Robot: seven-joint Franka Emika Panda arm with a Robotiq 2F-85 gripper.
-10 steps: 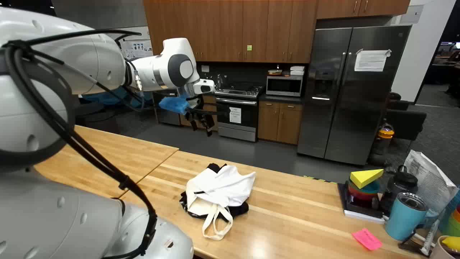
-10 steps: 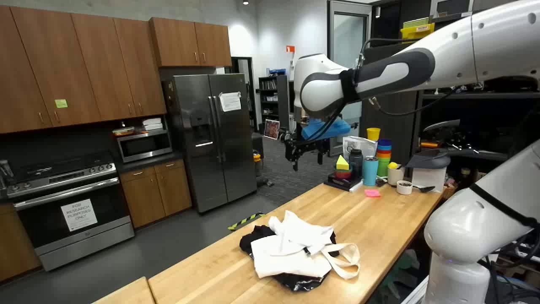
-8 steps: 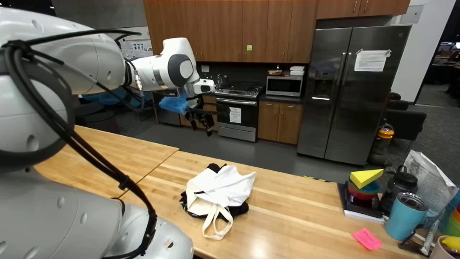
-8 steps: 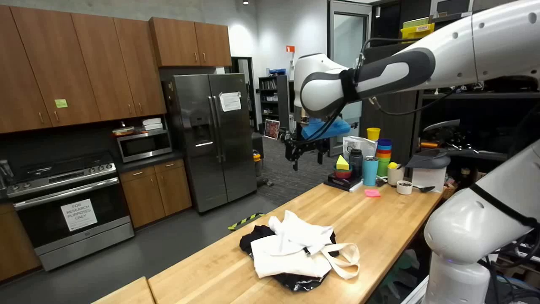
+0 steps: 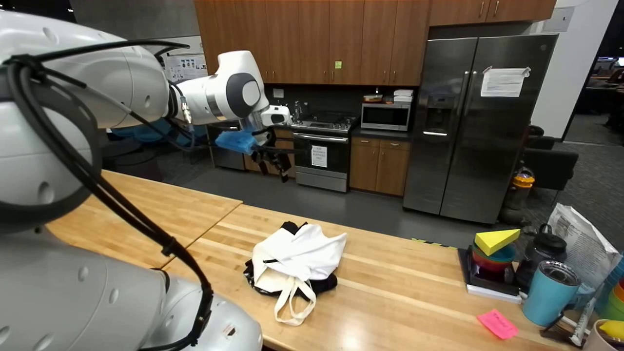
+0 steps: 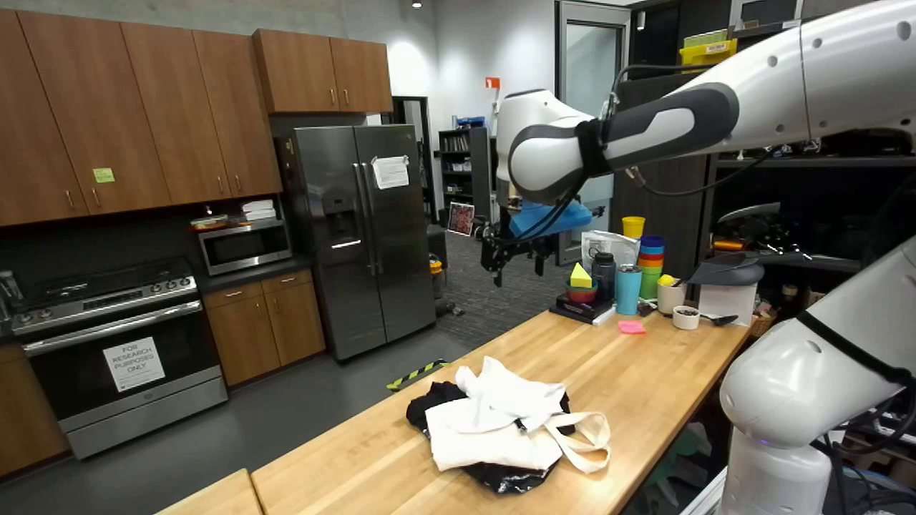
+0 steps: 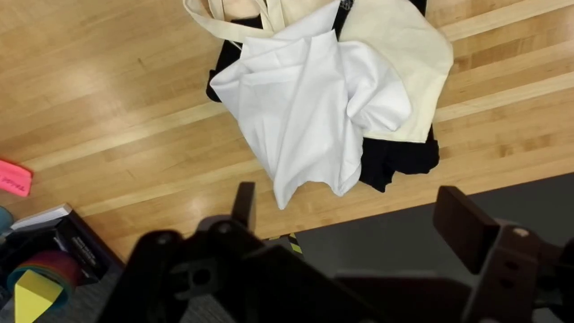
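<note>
Holds the end effector [image 6: 519,275] in the air, higher than the tabletop [image 6: 601,390], with fingers [image 7: 466,229] standing wide apart. Looks down, in the wrist view, on a crumpled white cloth [image 7: 309,112] draped over part of a cream bag [image 7: 406,67] with looped handles [image 7: 231,31]. Has black fabric [image 7: 399,157] poking out beneath both, piled with them on the tabletop near its edge and well apart from the fingers. Also has in sight, farther along the tabletop in both exterior views, a pink note [image 5: 497,324], a blue tumbler [image 5: 551,297] standing upright, and a yellow wedge [image 5: 496,241] resting on stacked bowls [image 5: 489,264].
</note>
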